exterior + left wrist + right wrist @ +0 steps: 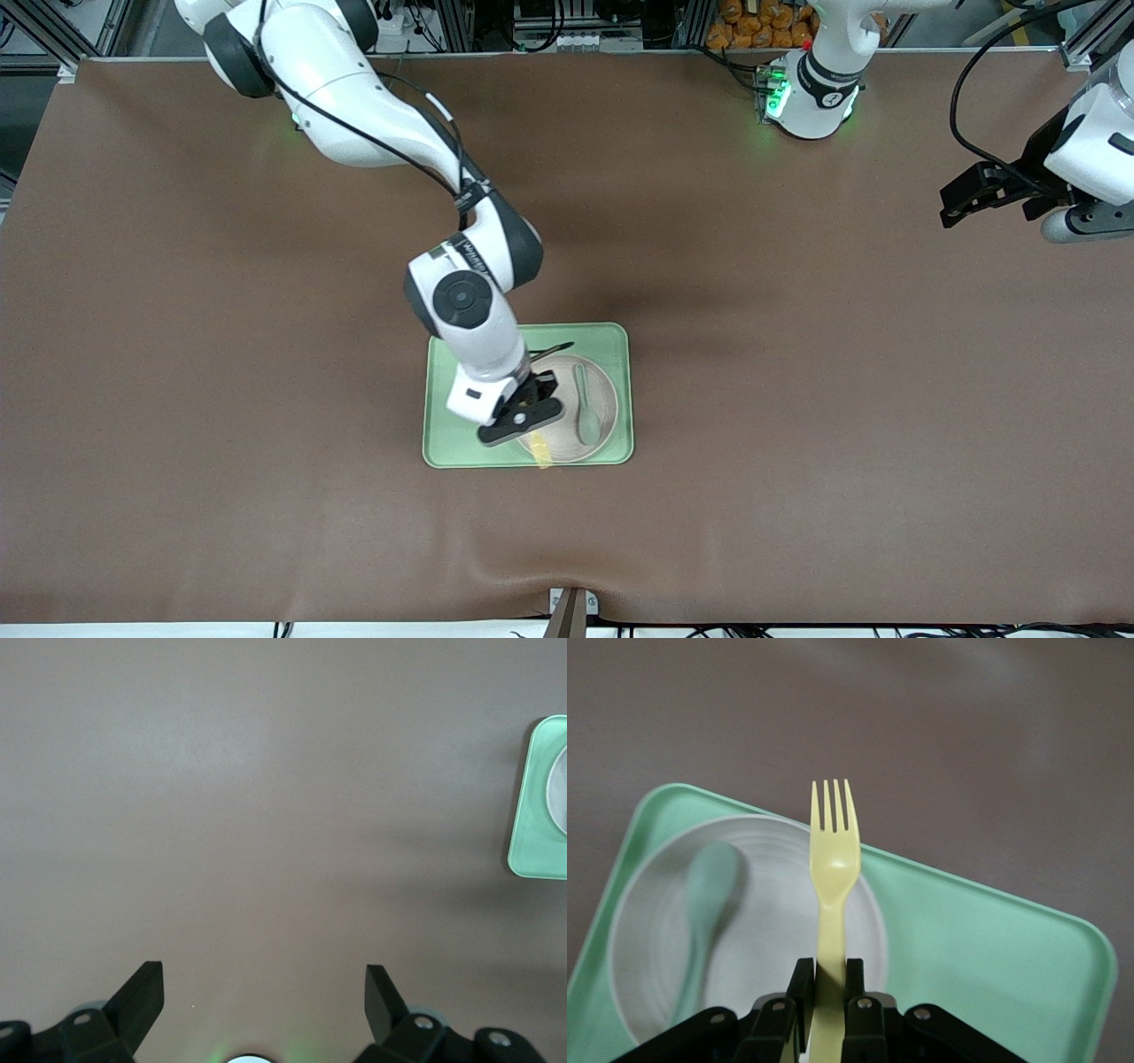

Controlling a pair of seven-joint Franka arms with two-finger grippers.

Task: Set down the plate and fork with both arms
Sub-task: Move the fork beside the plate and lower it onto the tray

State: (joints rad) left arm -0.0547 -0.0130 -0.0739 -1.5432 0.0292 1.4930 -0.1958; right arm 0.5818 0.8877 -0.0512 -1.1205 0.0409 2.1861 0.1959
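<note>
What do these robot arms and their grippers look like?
Both arms are glossy white with rounded segments and black joint caps. Black cables run along them, and their bases glow green. The right gripper and the left gripper are black, each with two angular fingers.

My arms are glossy white shells with fat black caps at the joints, and a thin black cable runs down the outside of the right one. My bases glow green. Both grippers are matte black: the right gripper has little silver screws, same as the left gripper.
</note>
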